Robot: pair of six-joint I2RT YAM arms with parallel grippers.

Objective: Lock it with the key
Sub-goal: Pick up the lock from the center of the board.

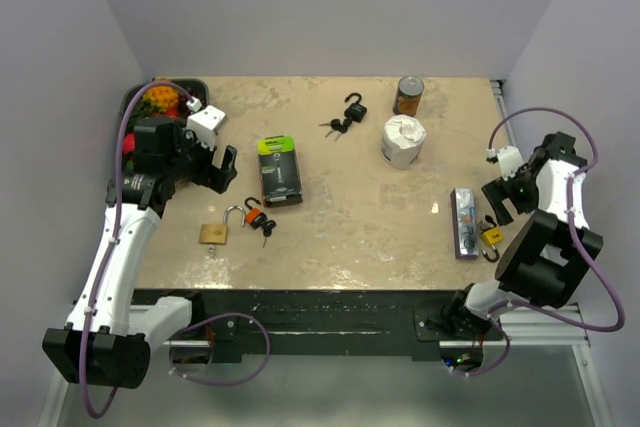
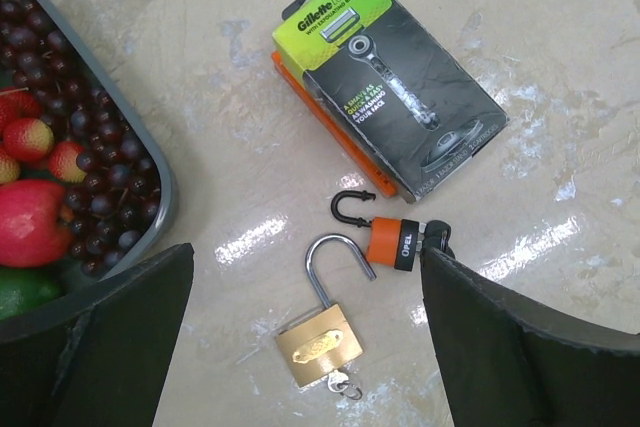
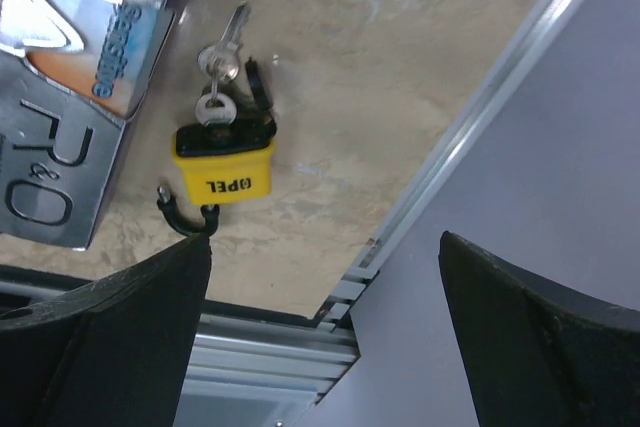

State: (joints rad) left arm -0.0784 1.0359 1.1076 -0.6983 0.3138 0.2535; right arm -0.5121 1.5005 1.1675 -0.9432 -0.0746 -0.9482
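A brass padlock [image 2: 318, 345] with its shackle open and a key [image 2: 342, 383] in its base lies on the table [image 2: 230, 117]; it also shows in the top view [image 1: 214, 232]. My left gripper [image 2: 305, 347] is open and hovers above it; in the top view the left gripper [image 1: 220, 169] sits up and left of the lock. An orange padlock [image 2: 390, 240] with an open black shackle lies just beyond, also in the top view [image 1: 257, 217]. A yellow padlock [image 3: 223, 169] with keys [image 3: 218, 62] lies below my open right gripper [image 3: 325, 337], which shows in the top view [image 1: 497, 197].
A razor box [image 2: 395, 87] lies beyond the locks. A grey tray [image 2: 150, 162] of fruit is at the left. A black padlock [image 1: 354, 106] with keys, a tin can [image 1: 408, 95], a white paper roll [image 1: 403, 140] and a silver box [image 1: 464, 222] are on the table [image 1: 350, 197].
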